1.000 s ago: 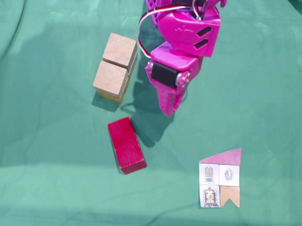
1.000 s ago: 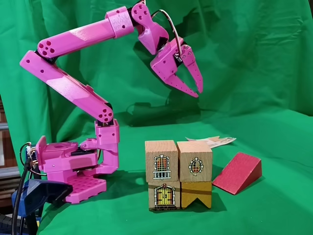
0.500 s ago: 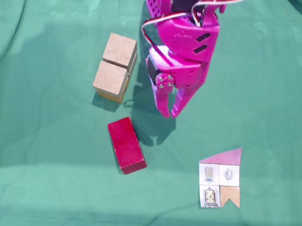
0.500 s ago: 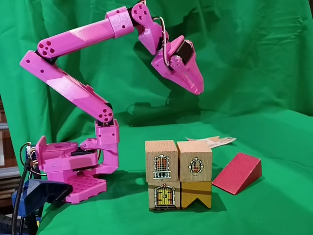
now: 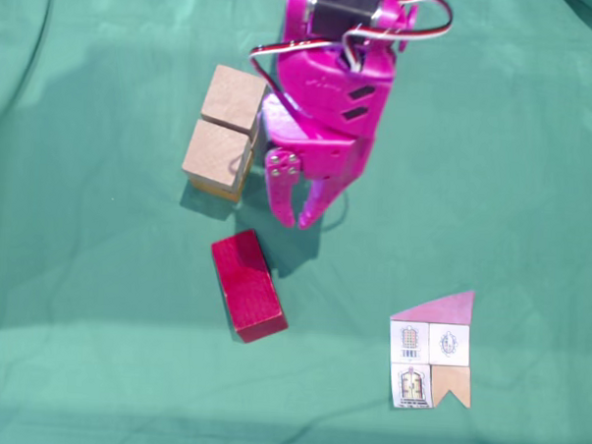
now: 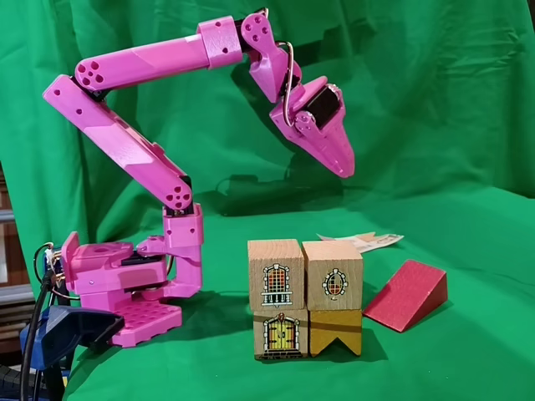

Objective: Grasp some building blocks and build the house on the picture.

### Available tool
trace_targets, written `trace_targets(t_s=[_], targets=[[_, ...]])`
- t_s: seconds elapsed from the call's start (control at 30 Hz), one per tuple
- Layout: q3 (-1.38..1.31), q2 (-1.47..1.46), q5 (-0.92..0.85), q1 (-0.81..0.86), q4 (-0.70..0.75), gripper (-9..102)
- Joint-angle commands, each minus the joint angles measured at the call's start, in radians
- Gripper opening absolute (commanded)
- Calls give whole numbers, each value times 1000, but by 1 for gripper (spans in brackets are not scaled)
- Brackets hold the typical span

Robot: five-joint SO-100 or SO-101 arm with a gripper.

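Two fixed cameras cover a green cloth-draped table (image 5: 535, 144): one looks straight down, the other from the front at table height. The magenta plastic arm (image 6: 125, 150) is cut off at the top edge from above, while the front view shows it whole, base to tip. Its gripper (image 5: 298, 220) (image 6: 347, 170) hangs in the air, empty, over bare cloth between the blocks; from above the fingertips stand slightly apart, whereas the side-on front view merges them into one wedge. Three tan wooden cubes (image 6: 305, 296), with printed windows and a door on their front faces, and an orange notched block form a two-by-two wall; from above, the two plain top cubes (image 5: 224, 128) hide the blocks beneath. The dark red wooden block (image 5: 248, 284) (image 6: 407, 294) lies apart from the wall, oblong from above, a sloped wedge from the front. The small paper house card (image 5: 431, 352) lies flat, its drawings legible from above but just a thin edge (image 6: 368, 241) behind the cubes in front.
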Motion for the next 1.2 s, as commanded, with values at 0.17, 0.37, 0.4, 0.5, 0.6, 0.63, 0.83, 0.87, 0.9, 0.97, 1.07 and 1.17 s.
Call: trace_targets(t_s=[0.17,0.37,0.4,0.5,0.6,0.63,0.83,0.87,0.9,0.97,1.07,1.17], targets=[[-43,-66,9,25,-12,0],[-44,-89,9,48,-12,0],[-49,-89,9,63,-12,0],[-80,-94,3,107,-12,0],[-101,-147,-5,133,-12,0],[-107,-170,-5,138,-12,0],[-161,-267,-6,140,-12,0],[-173,-281,-6,140,-12,0],[-184,-295,-6,141,-12,0],[-207,-324,-6,141,-12,0],[-241,-362,-6,141,-12,0],[-262,-394,-6,141,-12,0]])
